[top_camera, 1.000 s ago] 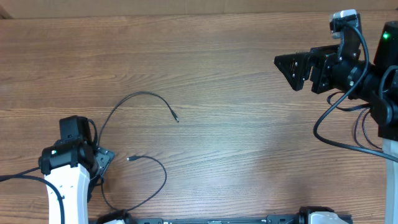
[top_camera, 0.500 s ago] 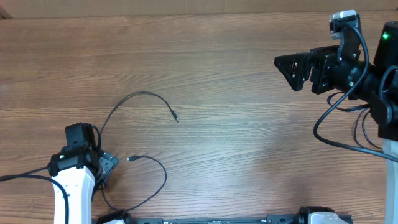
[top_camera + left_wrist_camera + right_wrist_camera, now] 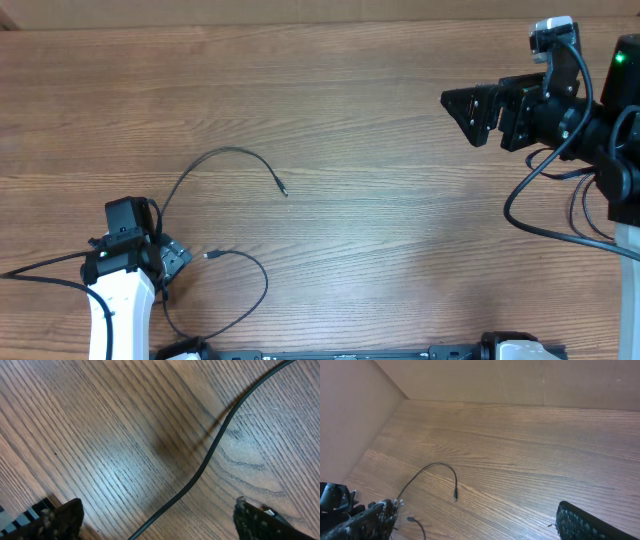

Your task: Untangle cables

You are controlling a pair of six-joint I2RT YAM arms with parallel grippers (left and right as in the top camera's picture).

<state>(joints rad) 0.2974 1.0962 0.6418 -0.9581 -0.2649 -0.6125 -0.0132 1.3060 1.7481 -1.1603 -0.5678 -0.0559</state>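
Thin black cables lie on the wooden table at the left. One stretch [image 3: 225, 151] arcs up from my left gripper to a plug tip [image 3: 285, 192]. Another stretch [image 3: 262, 285] loops from a silvery plug [image 3: 208, 256] down toward the front edge. Whether the two join under the left arm is hidden. My left gripper [image 3: 170, 262] hangs low over the table with its jaws open. In the left wrist view a cable [image 3: 210, 452] runs diagonally across the wood between the open left gripper [image 3: 160, 520] fingertips, untouched. My right gripper [image 3: 462, 104] is open at the far right, holding nothing. The right wrist view shows the arc [image 3: 437, 464].
The right arm's thicker black wires [image 3: 520, 205] hang at the right edge. A plain wall [image 3: 520, 380] borders the table's far side and a second wall [image 3: 345, 420] the left side. Arm bases [image 3: 500, 350] sit along the front edge.
The left arm has shifted a little toward the front edge and to the right, and its gripper has turned slightly. The cables and the right arm have not moved.
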